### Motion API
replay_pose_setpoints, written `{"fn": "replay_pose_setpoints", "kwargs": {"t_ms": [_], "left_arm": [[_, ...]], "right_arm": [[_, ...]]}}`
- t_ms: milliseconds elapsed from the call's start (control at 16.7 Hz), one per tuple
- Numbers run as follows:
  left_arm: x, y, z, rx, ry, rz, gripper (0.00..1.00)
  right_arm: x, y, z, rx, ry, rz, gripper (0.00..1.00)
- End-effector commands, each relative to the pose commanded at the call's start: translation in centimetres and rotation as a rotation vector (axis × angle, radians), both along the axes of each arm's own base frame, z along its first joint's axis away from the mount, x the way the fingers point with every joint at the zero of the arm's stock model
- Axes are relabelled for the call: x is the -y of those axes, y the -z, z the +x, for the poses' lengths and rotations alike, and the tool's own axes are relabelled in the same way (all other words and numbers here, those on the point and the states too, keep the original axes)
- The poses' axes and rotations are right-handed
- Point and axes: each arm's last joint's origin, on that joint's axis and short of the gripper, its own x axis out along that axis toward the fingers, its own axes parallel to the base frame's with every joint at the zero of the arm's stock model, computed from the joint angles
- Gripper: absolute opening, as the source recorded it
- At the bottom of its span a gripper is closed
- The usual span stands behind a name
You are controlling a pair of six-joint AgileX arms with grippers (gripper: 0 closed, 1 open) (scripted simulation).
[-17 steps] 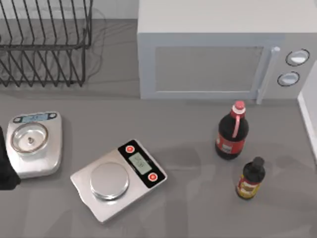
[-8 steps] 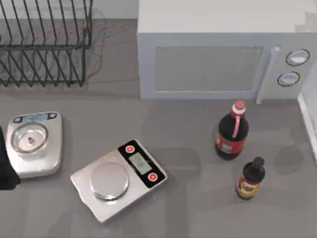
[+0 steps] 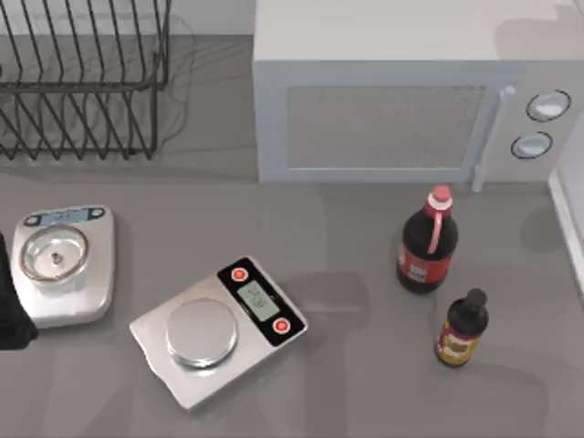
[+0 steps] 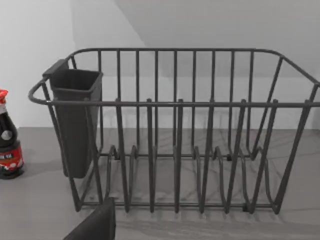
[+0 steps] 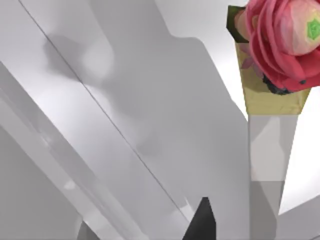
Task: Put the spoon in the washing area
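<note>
Shadows crept toward the microwave; objects held position. My right gripper hung near the flower and risked knocking it. I could not tell its grip state, nor that of my left arm, parked at the table's left edge.

The dish rack, left of the microwave, is cut off by the top view's upper and left edges. The microwave's top runs past the upper edge too. Left of the small round-pan scale, a dark piece of the left arm is cut by the edge. A white surface right of the microwave is also cropped.

In the left wrist view, a dark sauce bottle beside the rack is cut at the edge, its label too small to read.
</note>
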Motion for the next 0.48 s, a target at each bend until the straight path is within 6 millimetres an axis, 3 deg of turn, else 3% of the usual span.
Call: {"fn": "replay_pose_setpoints", "kwargs": {"t_ms": [480], "left_arm": [[0.0, 0.0, 0.0, 0.0, 0.0, 0.0, 1.0]], "right_arm": [[0.12, 0.81, 0.49, 0.011, 0.005, -0.001, 0.0]]}}
